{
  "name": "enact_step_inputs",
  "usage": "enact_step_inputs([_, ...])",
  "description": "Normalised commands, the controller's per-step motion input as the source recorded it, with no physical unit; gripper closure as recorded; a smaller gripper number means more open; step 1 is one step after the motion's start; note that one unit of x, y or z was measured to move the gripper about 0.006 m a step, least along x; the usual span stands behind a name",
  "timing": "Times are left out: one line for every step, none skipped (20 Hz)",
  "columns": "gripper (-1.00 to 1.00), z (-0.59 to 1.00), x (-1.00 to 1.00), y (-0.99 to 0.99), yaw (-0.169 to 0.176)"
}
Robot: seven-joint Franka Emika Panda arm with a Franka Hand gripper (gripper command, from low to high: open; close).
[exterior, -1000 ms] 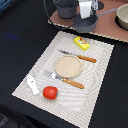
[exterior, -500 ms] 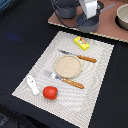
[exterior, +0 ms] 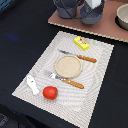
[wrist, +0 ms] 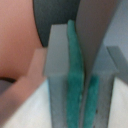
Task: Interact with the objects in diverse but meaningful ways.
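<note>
Place setting laid out on the mat, arm moving at the back by the pots.

Tomato (exterior: 49, 92) and white fish piece (exterior: 33, 84) sit at the mat's near end, yellow packet (exterior: 81, 43) at the far end, plate (exterior: 67, 65) between fork (exterior: 67, 80) and knife (exterior: 78, 56). In the wrist view the fingers (wrist: 75, 80) look part open, green pads apart. Grey pot (exterior: 92, 12) sits on the tan board behind.

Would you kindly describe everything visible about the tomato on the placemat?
The tomato is a small, round, glossy red toy, plastic by its look and seemingly whole. It sits on the pale striped placemat near the corner closest to the camera. A white fish-like piece lies apart on the exterior view's left of it. Only the mat touches it.
</note>
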Motion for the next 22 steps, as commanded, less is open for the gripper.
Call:
enact_step_inputs([1.0,0.09,0.37,0.29,0.184])
enact_step_inputs([1.0,0.1,0.36,0.3,0.175])
enact_step_inputs([1.0,0.11,0.37,0.31,0.156])
enact_step_inputs([1.0,0.1,0.35,0.33,0.144])
enact_step_inputs([1.0,0.09,0.33,0.33,0.137])
enact_step_inputs([1.0,0.09,0.31,0.33,0.134])
enact_step_inputs([1.0,0.08,0.27,0.35,0.126])
enact_step_inputs([1.0,0.04,0.21,0.36,0.12])
enact_step_inputs([1.0,0.01,0.14,0.36,0.116])
enact_step_inputs([1.0,0.0,0.1,0.34,0.115])
enact_step_inputs([1.0,0.01,0.11,0.34,0.118])
enact_step_inputs([1.0,0.0,0.1,0.34,0.118])
enact_step_inputs([1.0,0.01,0.11,0.34,0.122])
enact_step_inputs([1.0,0.0,0.13,0.33,0.124])
enact_step_inputs([1.0,0.01,0.15,0.36,0.124])
enact_step_inputs([1.0,0.0,0.16,0.37,0.127])
enact_step_inputs([1.0,0.0,0.12,0.33,0.127])
enact_step_inputs([1.0,0.0,0.11,0.31,0.129])
enact_step_inputs([1.0,0.01,0.13,0.31,0.125])
enact_step_inputs([-1.0,0.07,0.16,0.3,0.12])
enact_step_inputs([-1.0,0.18,0.2,0.29,0.105])
enact_step_inputs([-1.0,0.34,0.33,0.3,0.074])
